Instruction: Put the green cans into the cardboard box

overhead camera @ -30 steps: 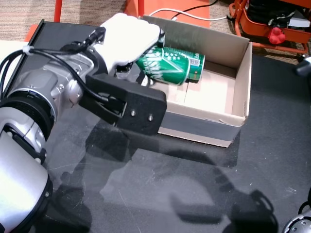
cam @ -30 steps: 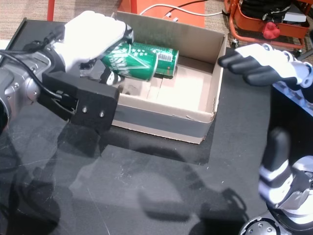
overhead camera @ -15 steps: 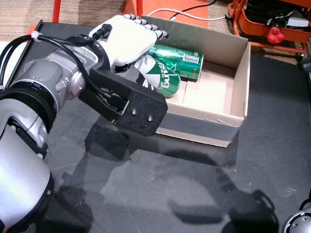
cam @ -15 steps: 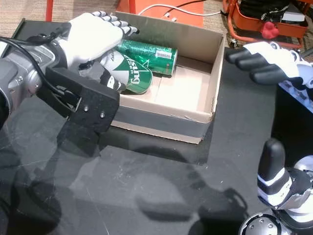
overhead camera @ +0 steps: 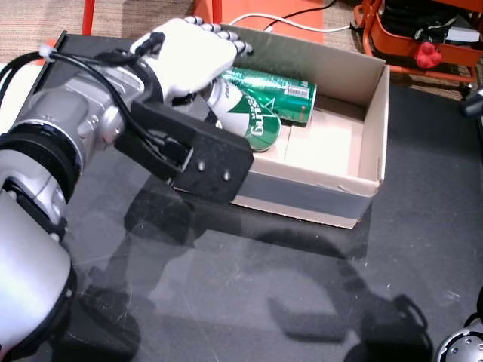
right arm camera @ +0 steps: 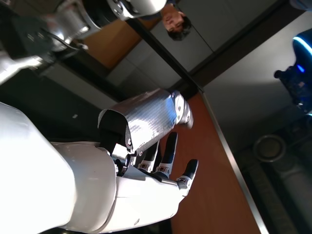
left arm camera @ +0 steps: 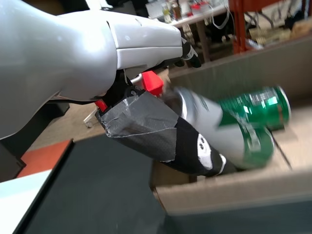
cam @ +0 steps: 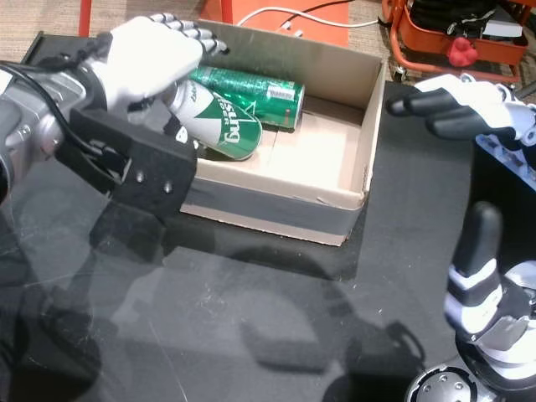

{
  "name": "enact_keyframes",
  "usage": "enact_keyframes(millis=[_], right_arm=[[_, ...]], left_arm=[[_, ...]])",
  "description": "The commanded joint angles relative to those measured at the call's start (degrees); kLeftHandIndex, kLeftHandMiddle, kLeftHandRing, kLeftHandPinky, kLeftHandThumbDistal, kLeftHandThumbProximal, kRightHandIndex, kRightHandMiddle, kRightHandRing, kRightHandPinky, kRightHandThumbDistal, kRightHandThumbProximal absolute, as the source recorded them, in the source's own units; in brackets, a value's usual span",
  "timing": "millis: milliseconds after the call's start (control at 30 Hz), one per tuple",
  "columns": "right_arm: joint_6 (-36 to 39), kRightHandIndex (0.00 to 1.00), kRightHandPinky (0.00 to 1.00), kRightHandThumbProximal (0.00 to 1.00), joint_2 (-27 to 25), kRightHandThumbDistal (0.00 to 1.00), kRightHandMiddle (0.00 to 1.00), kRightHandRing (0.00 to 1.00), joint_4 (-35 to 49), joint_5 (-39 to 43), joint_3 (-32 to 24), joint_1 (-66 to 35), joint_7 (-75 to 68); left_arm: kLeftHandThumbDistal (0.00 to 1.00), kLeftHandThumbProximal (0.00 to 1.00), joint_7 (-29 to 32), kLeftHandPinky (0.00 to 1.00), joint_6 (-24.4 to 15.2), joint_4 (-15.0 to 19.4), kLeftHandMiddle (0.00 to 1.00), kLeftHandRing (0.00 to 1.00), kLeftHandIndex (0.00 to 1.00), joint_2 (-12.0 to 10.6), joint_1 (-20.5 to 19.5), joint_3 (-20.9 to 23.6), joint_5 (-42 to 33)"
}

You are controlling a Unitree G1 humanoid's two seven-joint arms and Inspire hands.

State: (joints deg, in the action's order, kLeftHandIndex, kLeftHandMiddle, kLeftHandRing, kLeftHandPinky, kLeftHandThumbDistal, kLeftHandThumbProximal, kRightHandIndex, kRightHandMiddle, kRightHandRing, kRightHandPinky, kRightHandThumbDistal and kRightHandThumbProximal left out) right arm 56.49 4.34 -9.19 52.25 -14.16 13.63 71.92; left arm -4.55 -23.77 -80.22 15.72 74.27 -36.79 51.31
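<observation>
Two green cans are in the box [overhead camera: 355,181] [cam: 339,213]. Can 1 [overhead camera: 275,92] [cam: 255,90] lies flat on its side near the back wall. Can 2 [overhead camera: 249,119] [cam: 219,121] [left arm camera: 229,134] is in the left end of the box, tilted, round end facing up and out, leaning on can 1. In the left wrist view can 2 is blurry.

The left hand [overhead camera: 192,56] [cam: 151,59] sits over can 2, w/ fingers [overhead camera: 219,34] spread over the box's back left corner. It looks like the fingers are loose, not squeezing, but the hand hides the top of can 2, so I can't tell for sure if it holds it. A black block [overhead camera: 189,147] [cam: 126,163] on the wrist hangs over the box's front left edge.

The box is open on top, on a dark table [overhead camera: 264,286] [cam: 251,318].

The right hand [cam: 456,105] [right arm camera: 146,180] is off to the right of the box, not touching it, fingers [right arm camera: 187,170] apart, nothing in it.

Behind the table: an orange frame [overhead camera: 400,41] and a white cable [overhead camera: 279,21].
</observation>
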Motion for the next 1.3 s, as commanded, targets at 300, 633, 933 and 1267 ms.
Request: enact_keyframes(millis=[300,633,933,1267], right_arm=[[-2.67,0.59,0.8,0.65,0.45,0.89,0.64,0.7,-5.09,1.22,-0.12,2.15,1.75],[-3.84,0.55,0.76,0.61,0.85,0.79,0.61,0.67,-8.75,0.32,-1.77,5.61,2.93],[-5.15,0.54,0.77,0.59,0.68,0.84,0.61,0.67,-11.23,0.97,-3.22,7.51,4.74],[-8.3,0.56,0.84,0.6,-1.69,1.0,0.65,0.71,-13.63,4.13,-7.85,10.03,10.06]], left_arm=[[1.0,0.51,12.89,1.0,-18.03,3.76,1.0,1.0,1.0,3.55,8.38,22.48,-24.47],[1.0,0.42,27.4,0.97,-42.59,10.64,1.0,1.0,1.0,5.58,7.4,34.03,-43.24],[1.0,0.63,29.03,1.0,-49.49,14.9,1.0,1.0,1.0,7.25,0.31,42.68,-54.37],[1.0,0.58,61.11,0.97,-43.52,36.14,0.99,1.0,0.99,-1.78,-22.78,51.61,-98.86]])
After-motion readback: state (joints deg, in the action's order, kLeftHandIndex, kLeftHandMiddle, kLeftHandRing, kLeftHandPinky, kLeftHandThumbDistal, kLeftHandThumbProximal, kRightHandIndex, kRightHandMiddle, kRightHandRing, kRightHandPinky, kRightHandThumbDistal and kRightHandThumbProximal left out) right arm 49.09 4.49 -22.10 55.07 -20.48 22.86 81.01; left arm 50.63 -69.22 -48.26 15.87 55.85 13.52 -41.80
